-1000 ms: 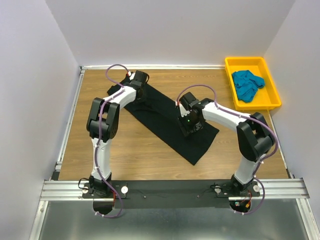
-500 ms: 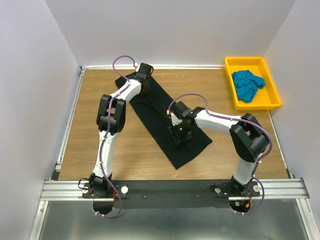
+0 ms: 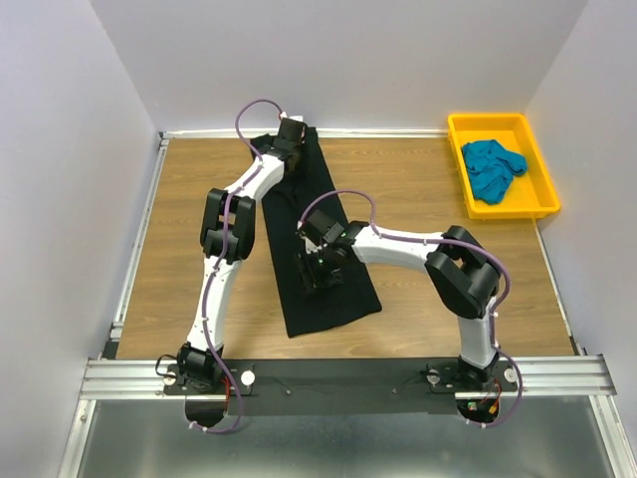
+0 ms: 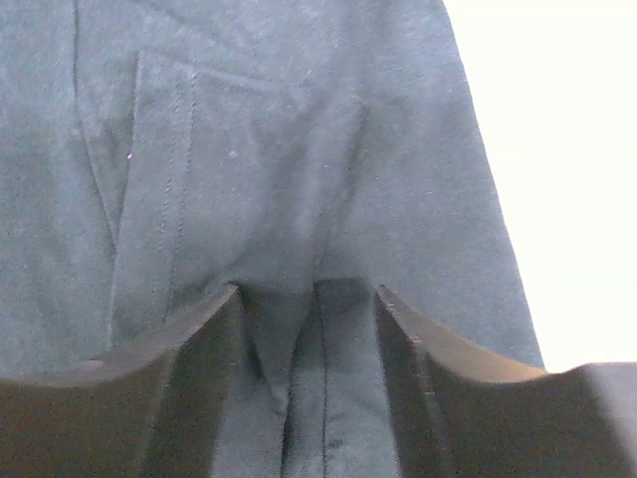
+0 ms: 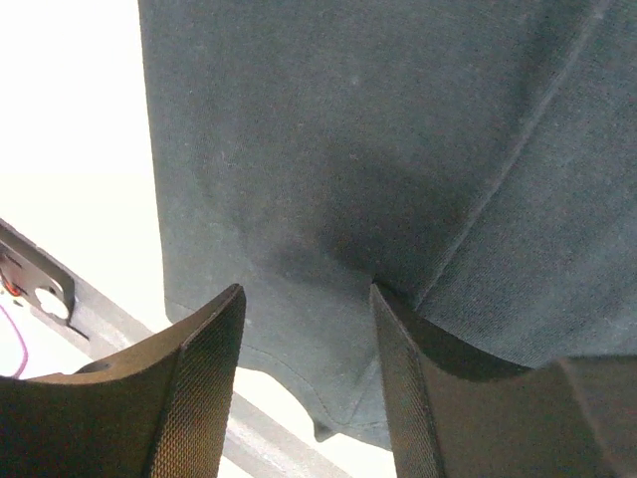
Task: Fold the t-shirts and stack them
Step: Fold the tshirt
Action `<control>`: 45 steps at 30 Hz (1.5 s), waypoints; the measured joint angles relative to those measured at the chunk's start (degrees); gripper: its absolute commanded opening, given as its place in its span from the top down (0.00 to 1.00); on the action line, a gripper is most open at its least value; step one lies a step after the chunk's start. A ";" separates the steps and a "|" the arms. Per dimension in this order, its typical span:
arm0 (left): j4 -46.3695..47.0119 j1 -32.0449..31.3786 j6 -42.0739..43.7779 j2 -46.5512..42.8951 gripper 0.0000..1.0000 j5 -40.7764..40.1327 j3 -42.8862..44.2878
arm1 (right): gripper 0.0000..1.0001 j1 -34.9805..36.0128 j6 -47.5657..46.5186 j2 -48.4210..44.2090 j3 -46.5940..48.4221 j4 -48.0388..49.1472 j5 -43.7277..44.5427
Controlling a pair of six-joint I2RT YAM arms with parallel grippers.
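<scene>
Left gripper (image 4: 309, 294): your wrist view shows jaws apart, a crease of the black t-shirt (image 3: 328, 299) between them.
Right gripper (image 5: 308, 291): jaws apart, shirt hem just beneath.
Overhead only: teal t-shirt (image 3: 492, 167) in yellow tray (image 3: 498, 120), well apart from both grippers.
</scene>
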 measured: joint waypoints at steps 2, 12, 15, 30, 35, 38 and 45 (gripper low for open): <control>0.72 0.04 0.24 0.00 0.17 0.37 -0.09 | 0.34 0.00 0.76 -0.52 -0.20 0.02 0.70; 3.85 0.11 0.07 -19.69 0.06 0.70 -18.49 | 0.19 -3.32 5.01 -22.56 -9.68 -2.16 8.76; 6.91 0.11 -1.49 -32.70 0.06 -0.42 -27.47 | 0.20 -7.98 6.05 -28.96 -15.98 -2.89 10.19; -1.90 -12.44 -21.24 -75.45 0.18 -0.92 -84.74 | 0.44 -14.43 5.62 -34.45 -31.58 -5.42 10.99; -5.84 -17.09 -27.91 -82.18 0.21 -0.02 -88.17 | 0.46 -14.43 5.44 -32.63 -32.30 -3.19 8.81; -6.43 -18.40 -30.60 -83.58 0.21 0.57 -89.18 | 0.47 -14.43 5.38 -31.28 -32.54 -1.81 8.17; -9.44 -19.65 -32.85 -82.03 0.22 2.38 -90.49 | 0.52 -14.43 4.63 -28.61 -33.59 1.27 7.13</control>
